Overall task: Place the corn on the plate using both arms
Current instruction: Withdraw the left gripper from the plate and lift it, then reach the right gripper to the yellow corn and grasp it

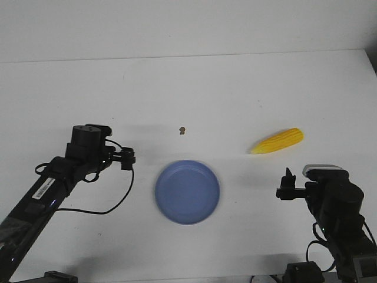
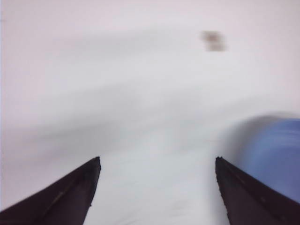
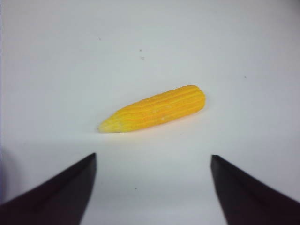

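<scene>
The yellow corn (image 1: 277, 141) lies on the white table at the right, its pointed end toward the plate; it also shows in the right wrist view (image 3: 153, 109). The blue-lavender plate (image 1: 187, 192) sits empty at the centre front, and its blurred edge shows in the left wrist view (image 2: 276, 154). My right gripper (image 1: 287, 186) (image 3: 153, 159) is open and empty, a short way in front of the corn. My left gripper (image 1: 128, 158) is open and empty just left of the plate (image 2: 157, 161).
A small brown speck (image 1: 182, 130) lies on the table behind the plate; it also shows in the left wrist view (image 2: 213, 40). The table's far edge (image 1: 188, 56) runs across the back. A black cable (image 1: 112, 203) loops beside the left arm.
</scene>
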Tool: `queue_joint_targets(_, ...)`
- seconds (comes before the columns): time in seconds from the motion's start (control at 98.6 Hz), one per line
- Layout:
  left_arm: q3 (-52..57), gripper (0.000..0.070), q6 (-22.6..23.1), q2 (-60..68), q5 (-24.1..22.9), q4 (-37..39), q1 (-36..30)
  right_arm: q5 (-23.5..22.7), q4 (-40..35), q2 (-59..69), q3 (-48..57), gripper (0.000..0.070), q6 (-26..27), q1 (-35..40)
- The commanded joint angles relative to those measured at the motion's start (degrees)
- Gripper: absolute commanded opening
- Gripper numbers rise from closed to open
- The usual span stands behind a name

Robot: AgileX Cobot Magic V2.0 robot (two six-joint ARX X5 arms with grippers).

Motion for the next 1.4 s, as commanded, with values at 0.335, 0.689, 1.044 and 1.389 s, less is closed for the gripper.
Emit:
queue_joint_targets(0.335, 0.48, 0.0509, 2.62, -6.95, -7.15, -3.63, 8.04, 7.48, 7.91, 12.66, 0.90, 0.0700, 14.10, -0.74)
queue_joint_targets(0.689, 0.48, 0.0509, 2.54, -6.93, -5.44, -2.73, 7.58, 1.18, 21.40, 32.89, 0.90, 0.0700, 30.53, -4.42)
queue_joint_targets(1.044, 0.48, 0.0509, 2.29, -6.93, -5.38, -2.64, 7.58, -0.50, 31.19, 45.05, 0.90, 0.0700, 34.34, -4.55)
queue_joint_targets(1.389, 0.48, 0.0509, 2.08, -6.93, -5.38, -2.40, 7.58, -2.99, 41.38, 52.50, 0.90, 0.0700, 34.75, -4.68)
